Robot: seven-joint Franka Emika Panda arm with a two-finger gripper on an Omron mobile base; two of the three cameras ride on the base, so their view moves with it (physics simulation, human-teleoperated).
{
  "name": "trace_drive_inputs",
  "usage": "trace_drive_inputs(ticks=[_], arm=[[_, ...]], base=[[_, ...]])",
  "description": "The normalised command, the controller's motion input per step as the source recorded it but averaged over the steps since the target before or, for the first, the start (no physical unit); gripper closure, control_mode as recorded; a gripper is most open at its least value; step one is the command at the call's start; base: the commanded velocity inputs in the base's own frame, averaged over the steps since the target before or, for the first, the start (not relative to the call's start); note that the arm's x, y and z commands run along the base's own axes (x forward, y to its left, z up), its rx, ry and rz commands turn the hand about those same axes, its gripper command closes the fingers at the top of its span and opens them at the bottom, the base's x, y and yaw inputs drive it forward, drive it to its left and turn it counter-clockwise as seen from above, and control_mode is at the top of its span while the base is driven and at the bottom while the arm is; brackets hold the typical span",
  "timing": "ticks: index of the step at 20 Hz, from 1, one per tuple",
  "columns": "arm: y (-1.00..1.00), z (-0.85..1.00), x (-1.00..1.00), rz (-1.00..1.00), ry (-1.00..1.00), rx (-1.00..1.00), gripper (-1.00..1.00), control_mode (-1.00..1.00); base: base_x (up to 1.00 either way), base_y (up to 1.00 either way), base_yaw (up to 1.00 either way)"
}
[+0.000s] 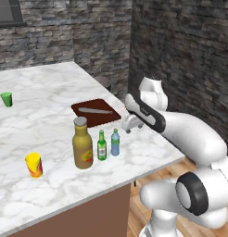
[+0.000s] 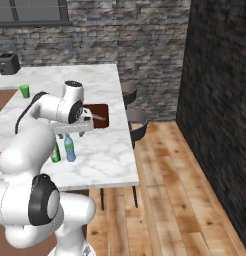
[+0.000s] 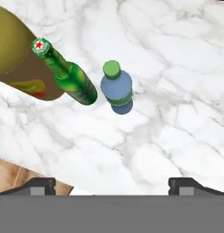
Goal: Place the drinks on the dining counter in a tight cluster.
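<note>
Three bottles stood upright in a close row near the front edge of the dining counter (image 1: 46,120), left of centre in the left base view. The big mustard-amber bottle (image 1: 82,144) with its grey cap was at the left end, the slim green bottle (image 1: 102,146) just beside it in the middle, and the small pale-blue bottle (image 1: 115,143) just beside that on the right. Whether the bottles touched one another could not be told.

The gripper (image 1: 131,124) hung above and to the right of the pale-blue bottle in that view, clear of it, with nothing between its jaws. In the hand view the two fingertips (image 3: 40,184) rose far apart at the lower left and lower right corners — jaws spread wide — and the pale-blue bottle (image 3: 116,87) showed from above with its green cap, the green bottle (image 3: 70,74) slanting to its left.

Behind the row, at centre frame, lay a dark brown cutting board (image 1: 96,112) with a knife (image 1: 95,110) on it. A yellow cup (image 1: 34,165) stood at lower left — well apart from the bottles — and a green cup (image 1: 6,99) at the far left edge.
</note>
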Motion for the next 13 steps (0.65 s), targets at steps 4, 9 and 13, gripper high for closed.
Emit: trace_drive_inputs(ticks=[4, 9, 13], arm=[[-0.14, 1.0, -0.55, -0.13, 0.35, 0.0, -1.0, -1.0], [-0.15, 0.41, -0.95, -0.05, 0.03, 0.0, -1.0, -1.0], [-0.3, -0.02, -1.0, -0.05, -0.22, 0.0, -1.0, -1.0]], base=[[0.0, 0.0, 0.0], [0.0, 0.0, 0.0], [0.0, 0.0, 0.0]])
